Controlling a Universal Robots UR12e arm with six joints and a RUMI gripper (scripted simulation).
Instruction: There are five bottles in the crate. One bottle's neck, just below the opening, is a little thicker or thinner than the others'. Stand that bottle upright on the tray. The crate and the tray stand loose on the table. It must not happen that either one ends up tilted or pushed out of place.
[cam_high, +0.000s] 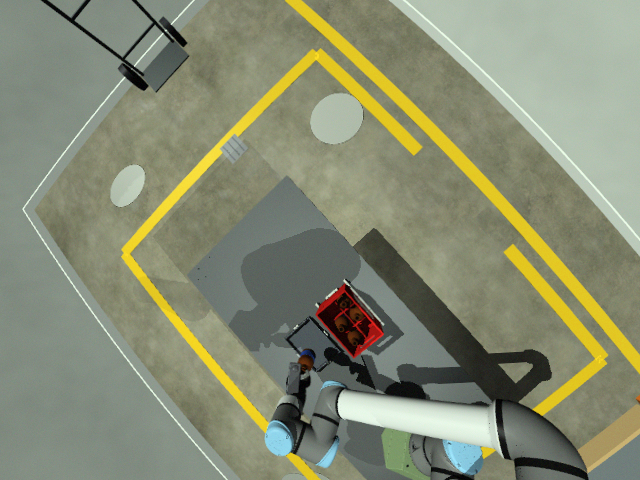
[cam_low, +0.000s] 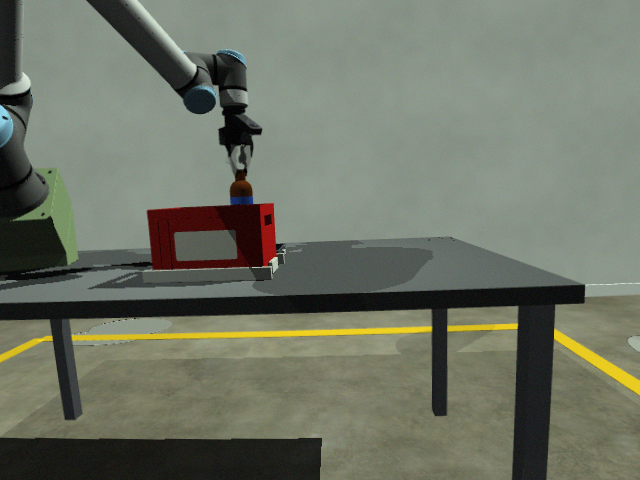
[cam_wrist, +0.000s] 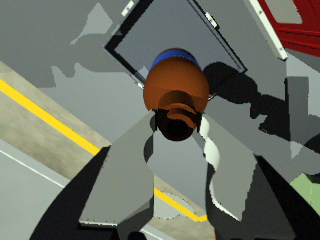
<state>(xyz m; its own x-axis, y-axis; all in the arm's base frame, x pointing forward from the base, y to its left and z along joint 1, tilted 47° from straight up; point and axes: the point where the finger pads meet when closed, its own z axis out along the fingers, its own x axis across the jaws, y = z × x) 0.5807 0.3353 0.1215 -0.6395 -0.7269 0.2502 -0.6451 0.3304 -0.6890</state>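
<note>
My gripper (cam_high: 303, 372) (cam_low: 240, 172) (cam_wrist: 176, 111) is shut on the neck of a brown bottle (cam_high: 306, 362) (cam_low: 241, 187) (cam_wrist: 175, 85) with a blue label. The bottle hangs upright, mouth up, above the near corner area of the tray; its base is hidden behind the crate in the exterior view. The dark-rimmed grey tray (cam_high: 312, 335) (cam_wrist: 165, 25) lies flat, with no bottle standing in it. The red crate (cam_high: 362, 347) (cam_low: 206, 217) (cam_wrist: 306, 41) stands close beside the tray and holds several brown bottles (cam_high: 356, 313). Their neck thicknesses are too small to compare.
Pale strips (cam_low: 206, 274) (cam_wrist: 267, 27) lie along the crate's foot. The table (cam_high: 279, 206) (cam_low: 361, 268) has its long edge near the tray on the side away from the crate. The green robot base (cam_high: 400, 454) (cam_low: 56, 222) stands at the other end.
</note>
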